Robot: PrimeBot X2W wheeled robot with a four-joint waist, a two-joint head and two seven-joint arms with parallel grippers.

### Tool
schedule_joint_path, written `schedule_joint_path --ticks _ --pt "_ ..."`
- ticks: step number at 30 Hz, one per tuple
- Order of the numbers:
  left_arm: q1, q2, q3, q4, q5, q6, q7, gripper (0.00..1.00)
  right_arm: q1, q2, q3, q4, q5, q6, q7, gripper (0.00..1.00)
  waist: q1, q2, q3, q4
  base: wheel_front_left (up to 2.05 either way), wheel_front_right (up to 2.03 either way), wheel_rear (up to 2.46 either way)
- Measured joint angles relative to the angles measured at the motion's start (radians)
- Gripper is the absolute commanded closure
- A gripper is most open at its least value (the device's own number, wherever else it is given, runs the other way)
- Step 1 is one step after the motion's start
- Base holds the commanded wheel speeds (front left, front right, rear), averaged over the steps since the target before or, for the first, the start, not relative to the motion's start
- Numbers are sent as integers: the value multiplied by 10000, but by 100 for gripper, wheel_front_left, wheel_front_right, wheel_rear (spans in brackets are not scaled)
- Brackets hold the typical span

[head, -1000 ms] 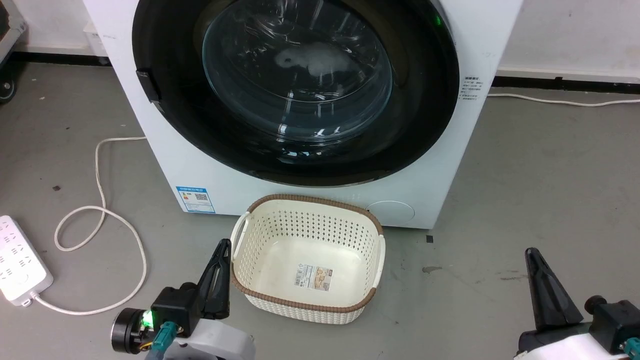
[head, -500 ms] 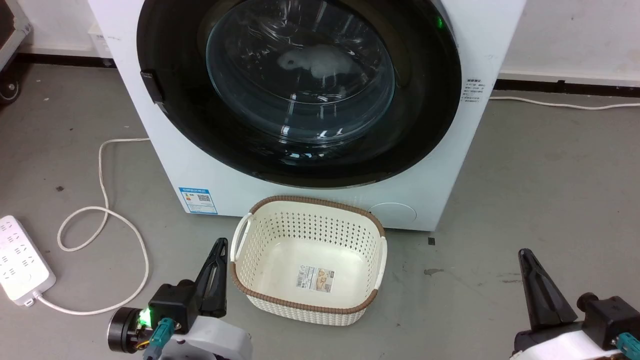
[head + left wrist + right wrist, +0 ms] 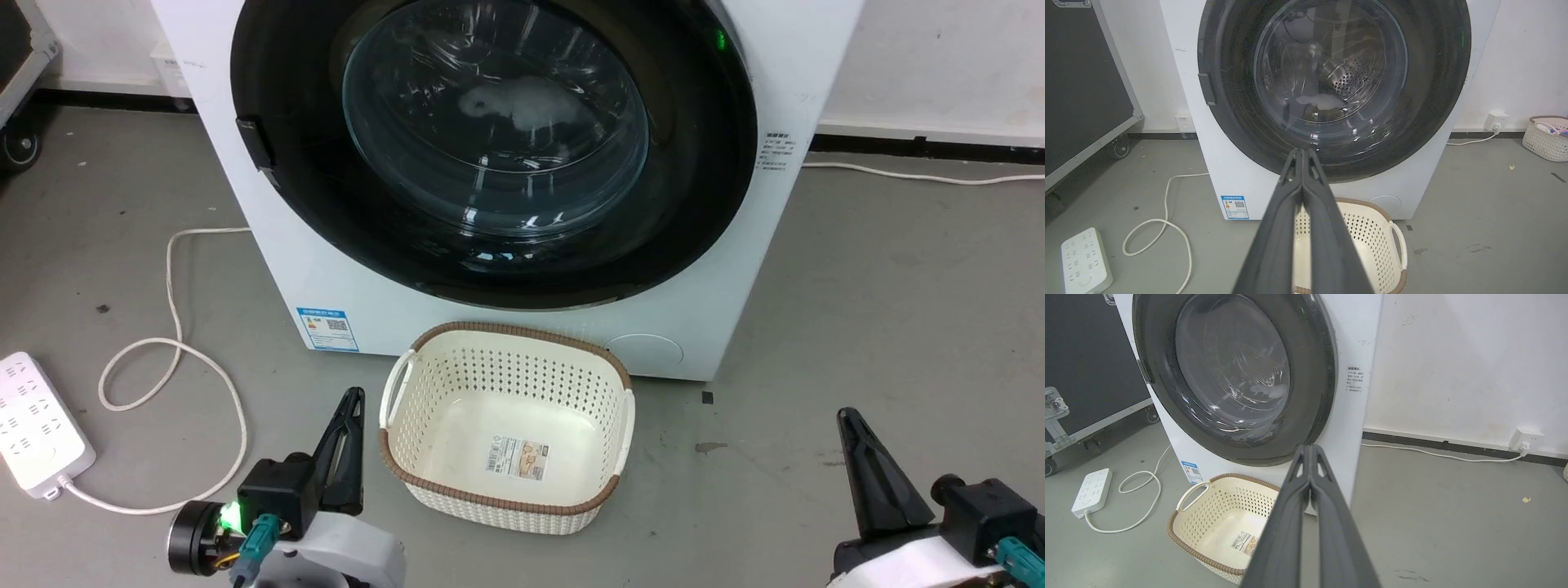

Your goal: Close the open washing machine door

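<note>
Lower left and lower right, the left tool (image 3: 354,395) and right tool (image 3: 845,415) have their fingers pressed together, empty. A cream basket (image 3: 424,483) sits between them on the floor. Beyond, upper centre, the washing machine door (image 3: 702,204) lies flush against the washing machine (image 3: 808,65).

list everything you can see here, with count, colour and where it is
washing machine: 1, white, centre, by the wall
washing machine door: 1, glossy black, clear glass centre, flush on washer front
label sticker: 1, blue, low on washer front
basket: 1, cream, brown rim, floor before washer
power strip: 1, white, floor at left
looped cable: 1, white, beside the strip
wheeled case: 1, black, left of washer
second basket: 1, pale, far right by wall
left gripper: 1, dark, shut, beside the basket
right gripper: 1, dark, shut, lower right
</note>
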Motion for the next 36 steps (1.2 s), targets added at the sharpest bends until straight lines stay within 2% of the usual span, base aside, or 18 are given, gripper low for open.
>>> schedule_joint_path --ticks 36 --pt "170 -46 380 -330 247 81 719 100 -154 2 272 -10 -326 0 734 100 0 0 -144 156 0 0 0"
